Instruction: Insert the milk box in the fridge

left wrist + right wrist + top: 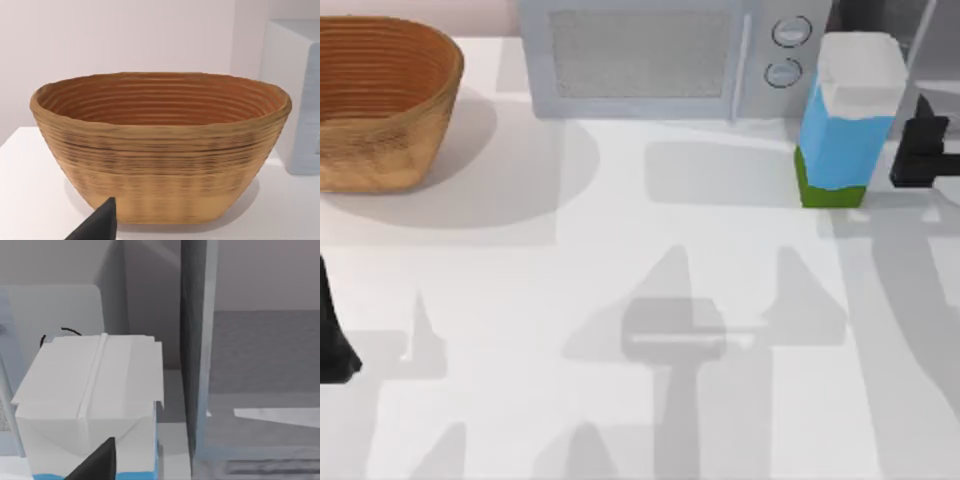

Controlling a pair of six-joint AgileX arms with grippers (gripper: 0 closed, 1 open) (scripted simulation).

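Right gripper [918, 152] is parked right next to the milk box [847, 120], on its right side near the top view's right edge, about level with the blue body. Can't tell if the fingers are spread or closed, or whether it's actually touching the carton. All you get in the top view is a dark block beside it, and in the right wrist view just one dark fingertip [97, 462] poking in front of the white top of the milk box [90, 390].

Milk box stands upright on the table [620, 300], just right of the microwave [650, 55], pretty much against its corner by the two knobs. The fridge [930, 40] is just past it at the far right; in the right wrist view its door edge [197, 350] runs up just beside the carton, with the grey inside opening past it. So my guess is the arm came in from the fridge side for a side grab, since the carton then only needs a short trip over into the opening.

Left arm [335, 340] sits idle at the left edge. Its wrist cam looks at the basket [160, 150], the one in the back left corner [380, 100], with one fingertip [100, 225] in the shot, so no telling its state either
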